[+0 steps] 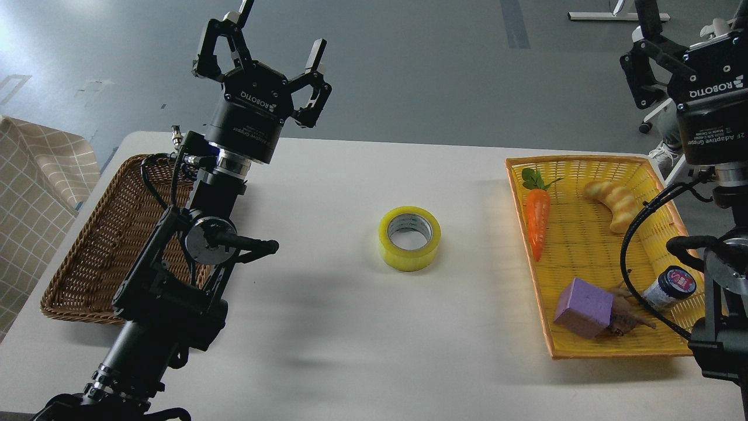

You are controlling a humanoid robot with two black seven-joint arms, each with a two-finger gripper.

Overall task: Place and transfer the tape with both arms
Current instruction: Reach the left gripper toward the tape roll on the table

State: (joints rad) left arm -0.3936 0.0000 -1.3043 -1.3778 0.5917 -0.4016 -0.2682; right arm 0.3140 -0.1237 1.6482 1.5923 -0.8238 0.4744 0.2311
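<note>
Yellow tape (pixel 409 238) lies flat near the middle of the white table (pixel 327 339), well apart from both baskets (wicker (pixel 76 280) by the left edge, yellow (pixel 584 351) by the right). Beyond, the left gripper (pixel 266 47) is raised, spread wide, empty; the right gripper (pixel 648 55), partly cropped, cannot be judged.

Two black jointed arms, silver joint disc on left arm (pixel 175 257), looping black cables, white ROBOTIQ lettering on both gripper bodies
</note>
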